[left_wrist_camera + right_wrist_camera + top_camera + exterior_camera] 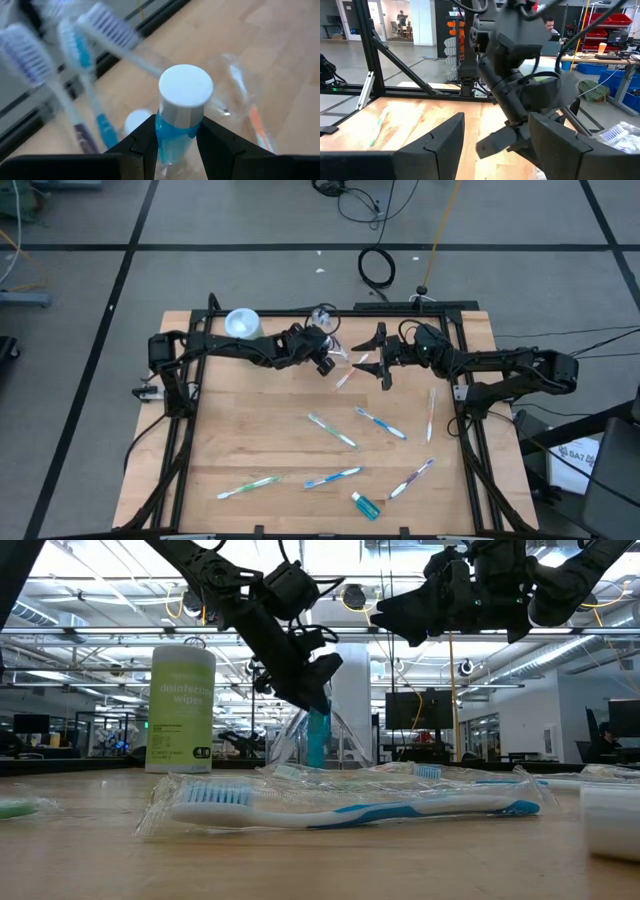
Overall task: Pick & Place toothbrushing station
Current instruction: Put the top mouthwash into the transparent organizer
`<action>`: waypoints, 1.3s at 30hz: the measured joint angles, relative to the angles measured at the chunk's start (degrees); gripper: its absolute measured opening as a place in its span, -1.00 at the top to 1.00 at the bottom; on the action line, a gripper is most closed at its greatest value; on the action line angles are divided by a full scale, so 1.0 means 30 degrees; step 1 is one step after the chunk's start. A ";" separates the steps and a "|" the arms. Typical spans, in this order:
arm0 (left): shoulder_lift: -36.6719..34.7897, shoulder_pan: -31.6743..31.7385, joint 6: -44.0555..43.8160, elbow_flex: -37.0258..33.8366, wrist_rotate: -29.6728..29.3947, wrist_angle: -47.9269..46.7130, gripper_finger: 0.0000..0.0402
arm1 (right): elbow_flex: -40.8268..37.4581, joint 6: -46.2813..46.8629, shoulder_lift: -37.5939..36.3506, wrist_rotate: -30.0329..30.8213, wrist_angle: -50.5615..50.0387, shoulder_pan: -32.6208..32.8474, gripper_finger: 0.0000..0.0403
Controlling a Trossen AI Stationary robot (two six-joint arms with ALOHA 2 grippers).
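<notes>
My left gripper (325, 345) is shut on a small blue tube with a white cap (185, 90), beside the clear plastic cup (323, 315) at the table's far middle. Toothbrushes (75, 50) stand in that cup, and a second white cap (137, 120) shows below them. In the low view the tube (318, 735) overlaps the cup's clear wall (345, 745); I cannot tell whether it is inside. My right gripper (378, 358) hovers open just right of the cup and touches nothing. Several wrapped toothbrushes (332, 430) and another blue tube (365, 505) lie flat on the wood. My left gripper pinches the tube's blue body (172, 135), just behind the white cap, between its two fingers (142, 142). The fingers come from the table's left, slanting down, and lie at a slant across the tube. The capped end points up. The tube's other end hangs down below the fingers.
A green canister with a white lid (242, 323) stands at the far left, close behind my left arm. A pinkish toothbrush in a wrapper (345, 375) lies under the two grippers. The black frame rails (465, 415) run along the table's sides. Bare wood (260, 430) shows at the near left.
</notes>
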 joint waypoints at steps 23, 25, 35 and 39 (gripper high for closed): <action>0.0000 0.0416 -0.0610 0.0000 0.0822 -0.0785 0.39 | 0.0000 0.0000 0.0000 0.0000 -0.0038 0.0000 -0.05; 0.0000 0.0416 -0.0610 0.0000 0.0822 -0.0791 0.39 | 0.0000 0.0000 0.0000 0.0000 -0.0044 0.0000 -0.05; 0.1114 0.0401 -0.1277 0.0022 0.1078 -0.0125 0.39 | 0.0000 0.0000 0.0007 -0.0007 -0.0051 0.0022 -0.05; 0.1180 0.0403 -0.1448 0.0022 0.0793 0.0002 0.39 | 0.0000 0.0000 0.0007 -0.0007 -0.0068 0.0029 -0.05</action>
